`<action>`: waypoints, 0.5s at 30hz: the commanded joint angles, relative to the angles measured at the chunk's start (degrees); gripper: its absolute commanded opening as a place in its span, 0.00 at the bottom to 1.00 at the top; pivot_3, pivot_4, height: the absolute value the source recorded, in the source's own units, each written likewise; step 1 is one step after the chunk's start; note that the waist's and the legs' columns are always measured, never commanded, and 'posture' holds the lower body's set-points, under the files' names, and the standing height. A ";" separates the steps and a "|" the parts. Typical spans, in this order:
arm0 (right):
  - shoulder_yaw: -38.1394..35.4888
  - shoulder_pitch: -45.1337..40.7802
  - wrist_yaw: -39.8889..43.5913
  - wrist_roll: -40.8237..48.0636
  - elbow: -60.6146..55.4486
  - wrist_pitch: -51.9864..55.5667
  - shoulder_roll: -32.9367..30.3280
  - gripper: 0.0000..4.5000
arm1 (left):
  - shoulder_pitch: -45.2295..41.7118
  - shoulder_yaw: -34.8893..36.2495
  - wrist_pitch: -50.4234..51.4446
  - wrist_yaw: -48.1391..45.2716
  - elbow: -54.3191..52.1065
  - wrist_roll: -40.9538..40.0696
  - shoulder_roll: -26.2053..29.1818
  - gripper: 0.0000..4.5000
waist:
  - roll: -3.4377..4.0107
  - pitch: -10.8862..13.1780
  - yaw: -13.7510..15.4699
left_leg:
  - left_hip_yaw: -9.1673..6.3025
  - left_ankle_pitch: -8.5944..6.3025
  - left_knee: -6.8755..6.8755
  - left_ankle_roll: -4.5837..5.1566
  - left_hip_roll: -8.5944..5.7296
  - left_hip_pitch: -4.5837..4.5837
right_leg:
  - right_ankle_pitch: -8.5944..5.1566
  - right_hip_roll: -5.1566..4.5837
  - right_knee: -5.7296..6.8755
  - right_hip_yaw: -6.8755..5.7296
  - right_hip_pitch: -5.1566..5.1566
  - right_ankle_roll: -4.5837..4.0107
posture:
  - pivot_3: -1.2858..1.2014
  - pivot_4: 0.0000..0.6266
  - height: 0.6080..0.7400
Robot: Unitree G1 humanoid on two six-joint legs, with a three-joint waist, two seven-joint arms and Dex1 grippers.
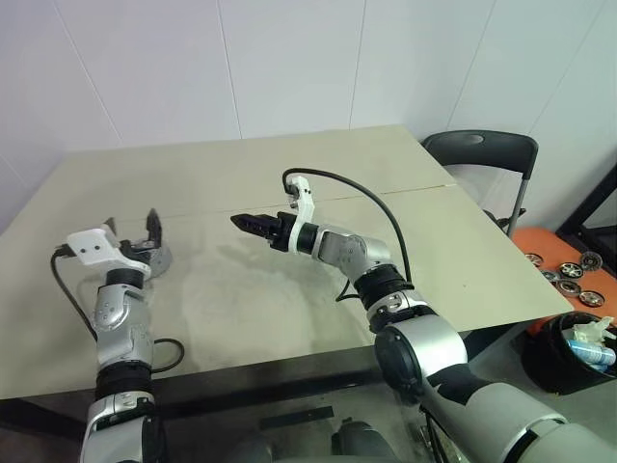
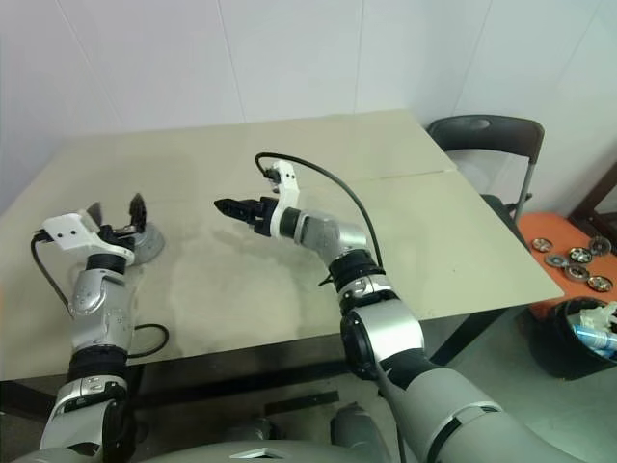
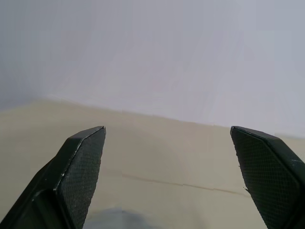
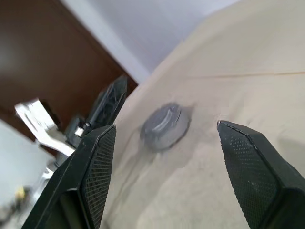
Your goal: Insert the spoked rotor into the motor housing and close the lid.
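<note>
A round silver-grey motor housing (image 4: 165, 125) lies on the table near its left edge, with a flat grey lid covering its top. The spoked rotor is hidden. My left gripper (image 1: 131, 231) stands open, raised just above and in front of the housing (image 1: 160, 258), partly covering it, with nothing between its fingers (image 3: 81, 167). Over the middle of the table my right gripper (image 1: 238, 222) points left at the housing from some way off. It is open and empty, and its fingers (image 4: 95, 162) frame the housing in the right wrist view.
The beige table (image 1: 289, 174) is bare apart from the housing and the arms' cables. A black chair (image 1: 479, 154) stands at the far right corner. Beyond the right edge, several small wheel-like parts (image 1: 569, 275) lie on an orange surface above a black bin (image 1: 569, 352).
</note>
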 commanded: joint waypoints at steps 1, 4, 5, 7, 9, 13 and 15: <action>2.19 -0.34 5.06 -2.48 -4.56 -4.39 -2.24 0.79 | 1.68 -1.97 3.77 -5.50 -7.19 -1.68 1.45 0.99 | 0.00 0.00 0.10 | 0.00 0.01 0.01 -0.02 0.00 0.00 | 0.01 0.04 0.00 -0.01 0.00 -0.01 | 0.52 0.00 1.00; 5.43 1.12 9.74 -5.55 -7.17 -9.09 -4.66 0.79 | 4.12 -3.68 7.83 -10.29 -12.06 -2.91 2.63 0.99 | 0.01 0.01 0.18 | 0.00 0.02 0.02 -0.04 -0.01 0.03 | 0.02 0.04 0.00 -0.01 0.04 -0.02 | 0.52 0.00 1.00; 6.20 1.49 10.74 -6.45 -7.69 -10.59 -5.37 0.79 | 4.84 -4.09 8.94 -11.52 -13.40 -3.18 3.12 0.99 | 0.01 0.01 0.18 | 0.00 0.02 0.02 -0.04 -0.01 0.04 | 0.02 0.04 0.00 -0.01 0.05 -0.02 | 0.52 0.00 1.00; 8.08 2.11 11.64 -9.21 -7.52 -14.73 -6.87 0.79 | 6.11 -4.48 10.69 -13.60 -15.57 -3.48 4.15 0.99 | 0.03 0.02 0.12 | 0.00 0.02 0.01 -0.04 0.00 0.05 | 0.02 0.07 0.00 -0.02 0.05 -0.03 | 0.52 0.00 1.00; 9.55 2.81 11.83 -11.92 -6.37 -18.98 -8.25 0.79 | 7.61 -4.74 12.19 -15.30 -17.66 -3.63 5.18 0.99 | 0.05 0.03 0.13 | -0.01 0.02 0.00 -0.04 0.01 0.05 | 0.02 0.08 0.00 -0.02 0.04 -0.03 | 0.52 0.00 1.00; 10.04 3.77 7.72 -16.33 -2.74 -26.46 -10.32 0.79 | 11.20 -5.55 13.89 -18.49 -20.96 -2.55 7.61 0.99 | 0.08 0.05 0.20 | 0.01 0.02 -0.01 -0.04 0.01 0.06 | 0.02 0.08 0.00 -0.01 0.05 -0.03 | 0.52 0.00 1.00; 9.18 4.17 6.14 -16.87 -1.77 -27.94 -10.86 0.79 | 12.65 -5.58 14.87 -19.34 -22.95 -2.75 8.54 0.99 | 0.09 0.06 0.32 | 0.01 0.02 -0.01 -0.04 0.01 0.07 | 0.02 0.07 -0.01 0.00 0.06 -0.04 | 0.52 0.00 1.00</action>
